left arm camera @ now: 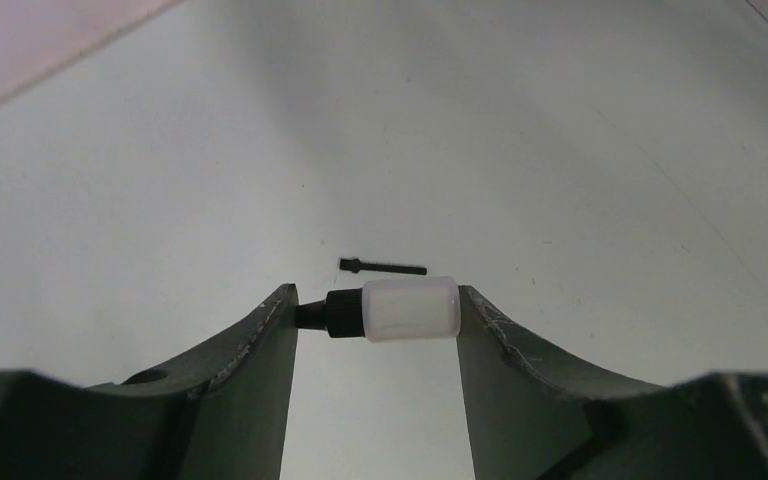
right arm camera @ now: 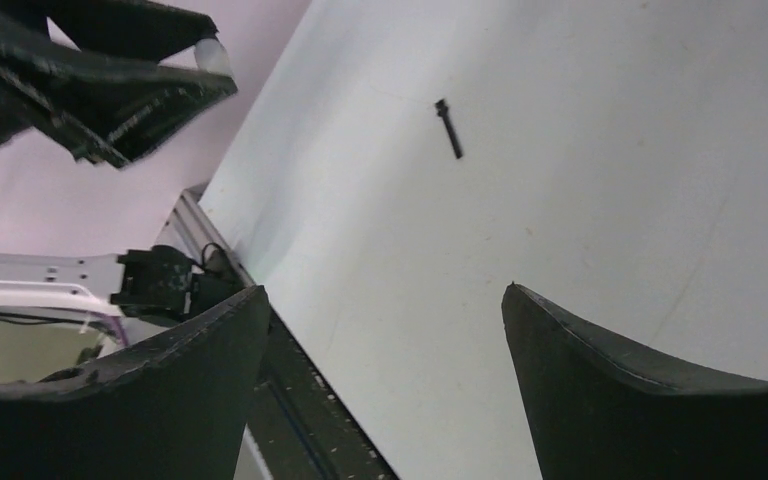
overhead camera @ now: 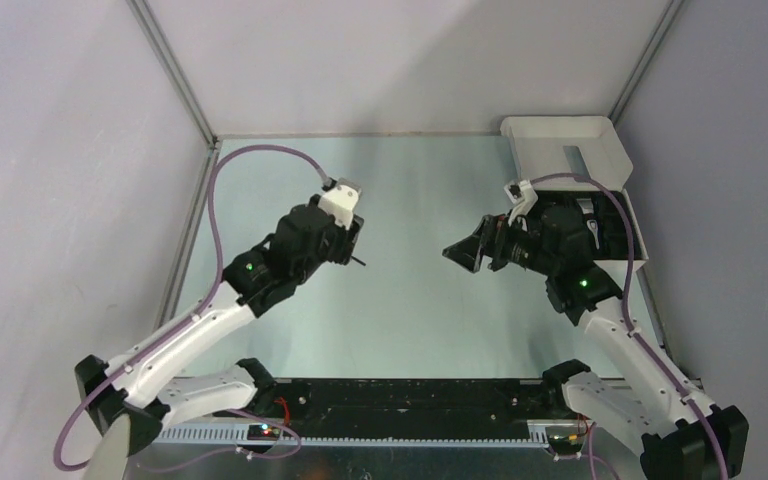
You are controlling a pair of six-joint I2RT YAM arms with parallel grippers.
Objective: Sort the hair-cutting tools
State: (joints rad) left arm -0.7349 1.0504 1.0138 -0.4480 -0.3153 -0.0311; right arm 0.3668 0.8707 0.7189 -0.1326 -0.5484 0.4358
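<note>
left gripper (left arm camera: 378, 300) pinching small bottle (left arm camera: 410, 310) end to end — precarious, move it level | thin stick (left arm camera: 383, 266) just beyond tips | right gripper (right arm camera: 382, 292) spread, empty

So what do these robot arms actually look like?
The left arm and right arm are white links with black joints, green lights and looping purple cables. The left end effector and right end effector each have two dark, curved fingers.

The left arm (overhead camera: 190, 335) and right arm (overhead camera: 625, 345) wear white shells over black joints. A purple cable (overhead camera: 222, 165) runs along each to a white wrist block (overhead camera: 342, 195). A green light (overhead camera: 248, 267) glows at each wrist. End effector fingers (left arm camera: 250, 350) are dark, curved, scuffed
</note>
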